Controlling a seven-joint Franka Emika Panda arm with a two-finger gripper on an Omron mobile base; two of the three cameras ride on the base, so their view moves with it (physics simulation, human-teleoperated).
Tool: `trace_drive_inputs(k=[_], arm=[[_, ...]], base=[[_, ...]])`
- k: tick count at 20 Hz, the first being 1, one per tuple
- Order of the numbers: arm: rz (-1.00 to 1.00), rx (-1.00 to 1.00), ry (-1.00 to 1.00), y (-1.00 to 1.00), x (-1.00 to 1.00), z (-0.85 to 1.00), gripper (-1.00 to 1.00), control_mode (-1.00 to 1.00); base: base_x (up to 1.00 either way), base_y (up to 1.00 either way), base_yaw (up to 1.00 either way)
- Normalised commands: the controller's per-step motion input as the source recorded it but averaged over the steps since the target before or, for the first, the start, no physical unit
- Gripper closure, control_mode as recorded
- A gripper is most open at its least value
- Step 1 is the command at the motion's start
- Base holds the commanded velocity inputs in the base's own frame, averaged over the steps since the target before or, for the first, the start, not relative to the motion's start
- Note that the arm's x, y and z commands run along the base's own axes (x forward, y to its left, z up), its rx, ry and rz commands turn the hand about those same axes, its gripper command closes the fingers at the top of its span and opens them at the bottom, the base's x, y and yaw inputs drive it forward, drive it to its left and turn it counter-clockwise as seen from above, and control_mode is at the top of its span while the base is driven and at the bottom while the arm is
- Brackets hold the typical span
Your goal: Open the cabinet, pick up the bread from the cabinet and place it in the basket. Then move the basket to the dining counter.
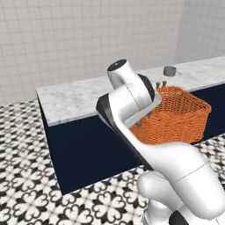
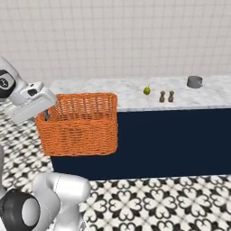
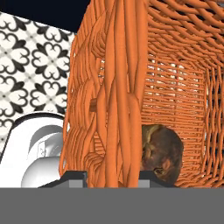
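With bread [image 3: 161, 151] inside basket [image 2: 81, 124], gripper [image 3: 114, 174] clamped on rim; counter [image 2: 135, 97] at 1 o'clock, placement pending.

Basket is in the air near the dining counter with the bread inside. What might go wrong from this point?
The gripper holds the basket by one wall only, so it may tilt or slip.

The basket hangs in front of the dining counter, its bottom below the top, so it could hit the edge unless lifted.

The bread lies loose inside and may slide if the basket tips.
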Motion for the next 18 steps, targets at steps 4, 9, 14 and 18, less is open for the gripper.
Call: trace_drive_inputs(k=[4, 9, 14, 18], arm=[[0.0, 0.0, 0.0, 0.0, 0.0, 0.0, 1.0, 1.0], [0.0, 0.0, 0.0, 0.0, 0.0, 0.0, 1.0, 1.0], [0.0, 0.0, 0.0, 0.0, 0.0, 0.0, 1.0, 1.0], [0.0, 0.0, 0.0, 0.0, 0.0, 0.0, 1.0, 1.0]], base=[[0.74, 0.31, 0.0], [0.69, 0.46, 0.0], [0.58, 0.46, 0.0], [0.58, 0.46, 0.0]])
